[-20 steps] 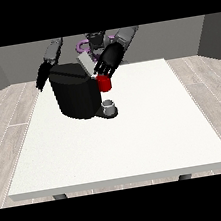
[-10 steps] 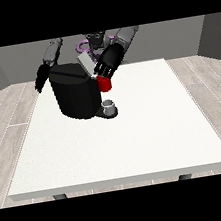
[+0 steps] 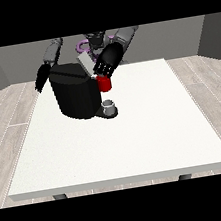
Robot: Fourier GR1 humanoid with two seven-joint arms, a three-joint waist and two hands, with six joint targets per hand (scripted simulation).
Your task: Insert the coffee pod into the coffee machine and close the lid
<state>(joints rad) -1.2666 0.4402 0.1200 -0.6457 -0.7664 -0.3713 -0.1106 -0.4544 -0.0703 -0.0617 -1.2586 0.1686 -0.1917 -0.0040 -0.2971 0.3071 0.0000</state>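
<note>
The black coffee machine [image 3: 74, 95] stands on the white table [image 3: 137, 138] at the back left. Its grey lid [image 3: 86, 64] is tilted up. A red thing at the machine [image 3: 105, 83] sits at the machine's front right, under the lid. The hand at the view's right [image 3: 108, 61] hovers just above that red thing, beside the raised lid. The hand at the view's left [image 3: 41, 79] hangs by the machine's far left side with straight fingers, holding nothing. A small grey thing [image 3: 109, 105] rests on the machine's low base plate.
The robot's torso [image 3: 91, 42] is behind the machine at the table's far edge. White tabletop stretches from the machine to the near and right edges. Wooden floor surrounds the table.
</note>
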